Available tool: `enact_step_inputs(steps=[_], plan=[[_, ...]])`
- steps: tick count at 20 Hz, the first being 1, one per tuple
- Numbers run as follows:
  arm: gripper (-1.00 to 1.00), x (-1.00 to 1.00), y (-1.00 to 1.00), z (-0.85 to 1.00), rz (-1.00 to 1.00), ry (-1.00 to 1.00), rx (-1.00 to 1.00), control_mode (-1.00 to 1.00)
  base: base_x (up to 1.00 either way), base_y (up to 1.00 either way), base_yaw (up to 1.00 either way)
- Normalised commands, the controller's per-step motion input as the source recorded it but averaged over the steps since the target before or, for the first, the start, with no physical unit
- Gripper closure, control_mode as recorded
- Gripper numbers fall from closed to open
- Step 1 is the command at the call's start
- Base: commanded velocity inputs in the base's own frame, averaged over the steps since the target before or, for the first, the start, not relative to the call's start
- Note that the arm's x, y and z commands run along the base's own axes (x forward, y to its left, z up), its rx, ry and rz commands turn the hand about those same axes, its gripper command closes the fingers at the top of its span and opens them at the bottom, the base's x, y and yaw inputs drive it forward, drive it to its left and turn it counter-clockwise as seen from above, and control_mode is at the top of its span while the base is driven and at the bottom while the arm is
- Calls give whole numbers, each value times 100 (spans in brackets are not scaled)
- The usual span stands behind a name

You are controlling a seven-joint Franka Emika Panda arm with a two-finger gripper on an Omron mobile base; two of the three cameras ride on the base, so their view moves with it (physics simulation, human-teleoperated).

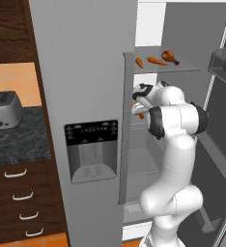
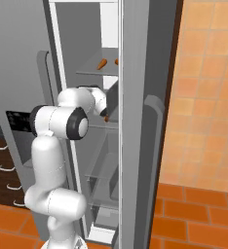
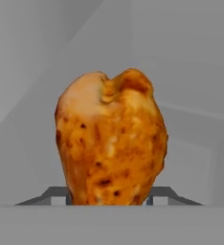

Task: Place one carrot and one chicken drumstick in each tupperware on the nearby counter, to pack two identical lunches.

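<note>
My arm reached into the open fridge, with my hand at the middle shelf, below the upper shelf. In the hand view, a chicken drumstick stood directly between my two finger tips, its browned meaty end toward the camera and its lower part hiding the inner faces of both tips. I could not tell whether the fingers had made firm contact or were merely flanking the meat; the jaws stood partly apart on either side of it. On the upper shelf lay two carrots and a second drumstick, near one another. The counter, black stone carrying a toaster, lay to the left beyond the closed fridge door; no tupperware was visible from this position. Judged risks: the drumstick is rounded and tapered, so an off-centre squeeze could let it rotate or squirt forward out of the jaws onto the shelf. A lift begun before full contact would leave it behind. During withdrawal, my elbow and forearm sat close to the edge of the closed door and the underside of the upper shelf; a wide swing could strike either and jolt the load loose. The long carry round the door to the counter would prolong that exposure.
</note>
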Motion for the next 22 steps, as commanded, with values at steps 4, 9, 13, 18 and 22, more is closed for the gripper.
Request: enact_step_inputs(steps=[4,9,13,18,22], plan=[[100,-39,-11,4,0,0,0,-100,0,0,0],[100,-80,-14,60,0,-4,2,-100,0,0,0],[100,-91,0,64,0,7,0,-100,0,0,0],[100,-86,4,47,-5,20,0,-100,0,0,0],[100,-92,12,50,-4,5,-3,-100,0,0,0]])
